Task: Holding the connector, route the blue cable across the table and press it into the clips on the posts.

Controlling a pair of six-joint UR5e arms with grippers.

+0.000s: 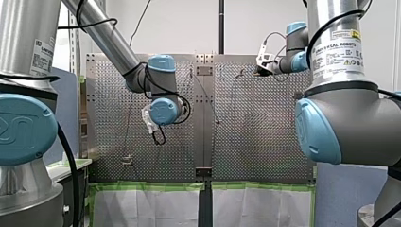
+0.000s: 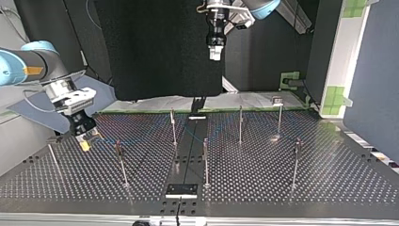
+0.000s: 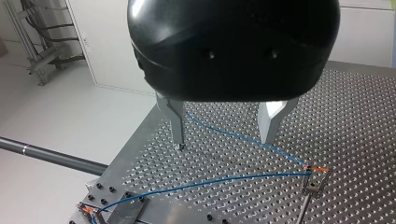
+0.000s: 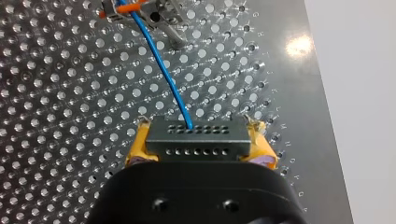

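**Cable end pinched in right claw; left claw spread over the surface**

Front view: both arms reach over the perforated surface. The left claw hangs over the view's left half. The right claw is near the far edge, in the view's right half. Neither claw's fingers can be read in this view.

Top view: the right claw is low at the view's left, just above the surface, with yellow showing at its tip. The left claw hangs high over the middle, well clear of the posts. The cable shows as a faint blue line running from the right claw towards the middle posts.

Left wrist view: the two metal fingers stand spread with nothing between them. On the surface under them the cable runs in two strands that meet at a clip with an orange tab on a post.

Right wrist view: the yellow pads press on both ends of a dark connector with rows of small holes. The cable leaves its top face and runs ahead of the claw, across the surface, into a clip with an orange lever.
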